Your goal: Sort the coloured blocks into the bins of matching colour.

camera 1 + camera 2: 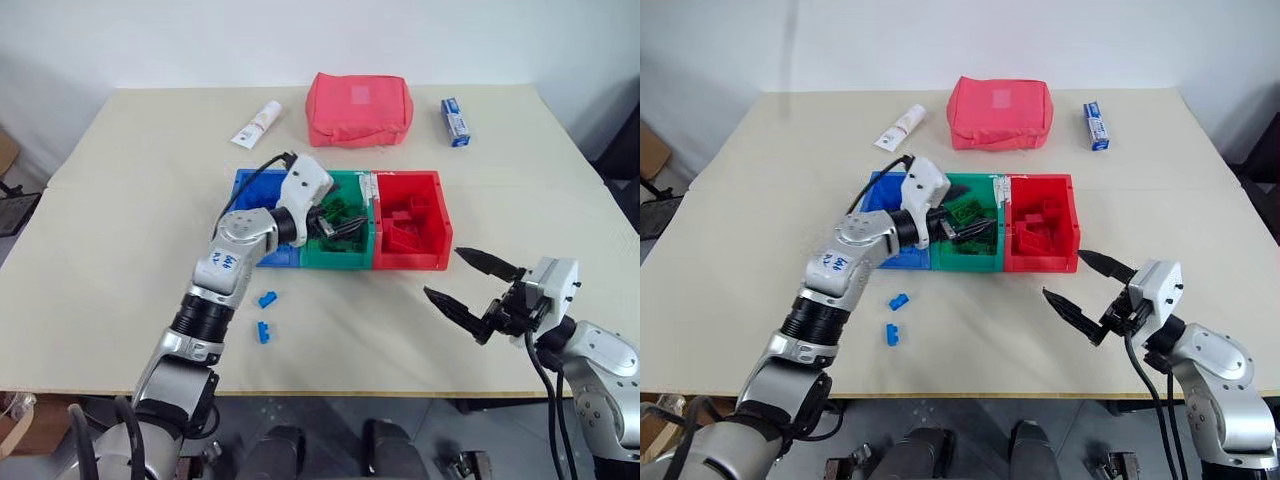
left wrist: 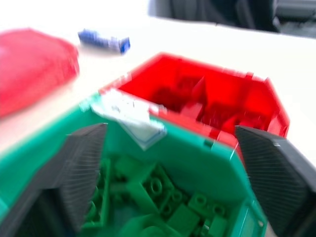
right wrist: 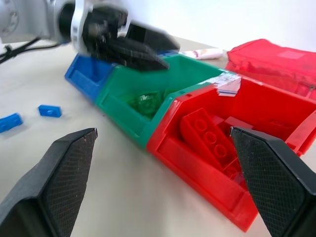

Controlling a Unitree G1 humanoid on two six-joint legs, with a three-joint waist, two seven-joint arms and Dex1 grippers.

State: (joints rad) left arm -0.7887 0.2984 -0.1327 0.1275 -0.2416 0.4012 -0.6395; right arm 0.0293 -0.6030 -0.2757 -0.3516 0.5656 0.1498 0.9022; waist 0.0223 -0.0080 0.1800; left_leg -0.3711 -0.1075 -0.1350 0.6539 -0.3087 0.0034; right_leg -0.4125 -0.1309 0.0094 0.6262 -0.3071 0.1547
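Fingers of the left end effector (image 1: 341, 226) stood spread and empty over the green bin (image 1: 340, 255) at frame centre; right end effector (image 1: 468, 283) gaped at lower right. Green blocks (image 2: 163, 197) and red blocks (image 3: 207, 133) lay binned; two blue blocks (image 1: 266, 314) sat on the counter (image 1: 120, 200), lower left of the bins

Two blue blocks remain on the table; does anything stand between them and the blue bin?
Nothing on the table lies between the two blue blocks and the blue bin. The left arm's forearm reaches over that stretch, its gripper open above the green bin.
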